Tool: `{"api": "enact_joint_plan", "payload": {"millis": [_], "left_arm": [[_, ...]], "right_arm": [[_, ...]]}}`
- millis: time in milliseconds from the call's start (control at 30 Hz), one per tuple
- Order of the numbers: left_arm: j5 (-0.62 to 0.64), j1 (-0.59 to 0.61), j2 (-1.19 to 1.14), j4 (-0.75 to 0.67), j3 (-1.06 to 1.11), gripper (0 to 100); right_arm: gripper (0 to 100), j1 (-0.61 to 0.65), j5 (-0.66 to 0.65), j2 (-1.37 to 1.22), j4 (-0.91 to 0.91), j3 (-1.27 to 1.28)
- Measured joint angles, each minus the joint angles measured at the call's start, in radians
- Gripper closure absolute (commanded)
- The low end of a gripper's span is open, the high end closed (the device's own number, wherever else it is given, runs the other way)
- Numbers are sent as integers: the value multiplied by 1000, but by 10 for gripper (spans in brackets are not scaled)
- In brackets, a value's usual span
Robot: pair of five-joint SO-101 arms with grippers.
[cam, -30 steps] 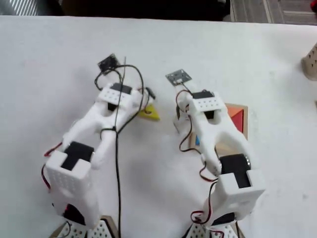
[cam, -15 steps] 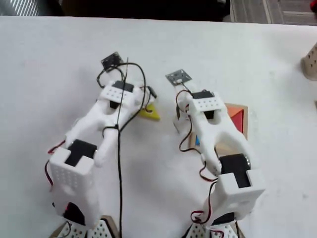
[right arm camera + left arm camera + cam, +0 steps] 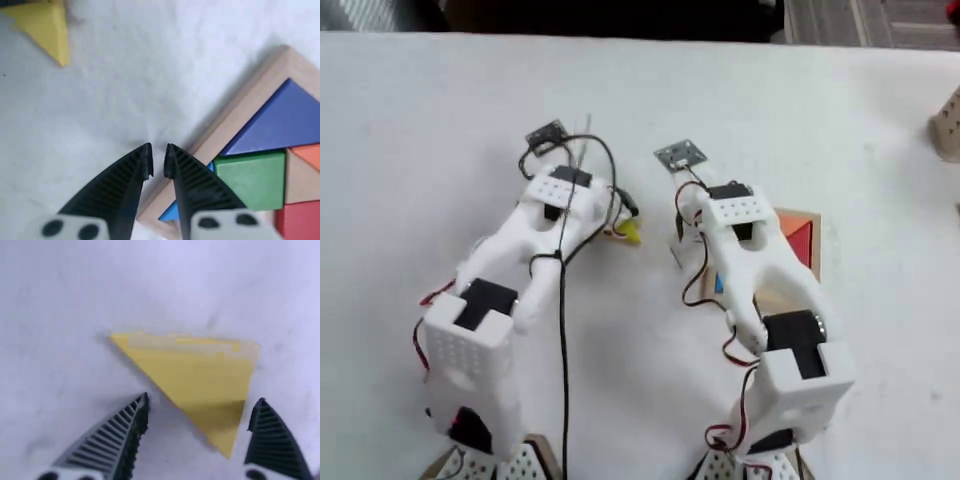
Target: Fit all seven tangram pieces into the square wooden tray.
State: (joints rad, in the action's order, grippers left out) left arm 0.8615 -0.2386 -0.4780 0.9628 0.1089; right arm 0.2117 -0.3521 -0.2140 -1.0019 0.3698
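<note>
A yellow triangle (image 3: pixel 195 375) lies flat on the white table, and my left gripper (image 3: pixel 197 407) stands open with one finger on each side of its near corner. From above, only a sliver of the yellow triangle (image 3: pixel 628 232) shows beside the left gripper (image 3: pixel 623 218). The square wooden tray (image 3: pixel 250 100) holds a blue triangle (image 3: pixel 280 125), a green square (image 3: pixel 247 180), and orange and red pieces. My right gripper (image 3: pixel 157 160) hangs over the table just outside the tray's corner, shut on nothing. The right arm covers most of the tray (image 3: pixel 817 250).
A perforated beige object (image 3: pixel 948 125) stands at the table's right edge. The yellow triangle (image 3: pixel 42 22) lies well apart from the tray, with bare white table between them. The table's back edge runs along the top of the high view.
The left arm has moved forward and slightly right over the yellow triangle, which is now mostly hidden from above. The right arm has not moved.
</note>
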Motion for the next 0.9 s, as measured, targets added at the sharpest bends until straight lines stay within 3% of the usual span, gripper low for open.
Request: {"api": "enact_joint_plan", "payload": {"millis": [633, 900], "left_arm": [[2, 80, -5, 12, -28, 671], [2, 215, -9, 97, -48, 669]], "right_arm": [[936, 0, 0, 0, 3, 0], [936, 3, -3, 0, 3, 0]]}}
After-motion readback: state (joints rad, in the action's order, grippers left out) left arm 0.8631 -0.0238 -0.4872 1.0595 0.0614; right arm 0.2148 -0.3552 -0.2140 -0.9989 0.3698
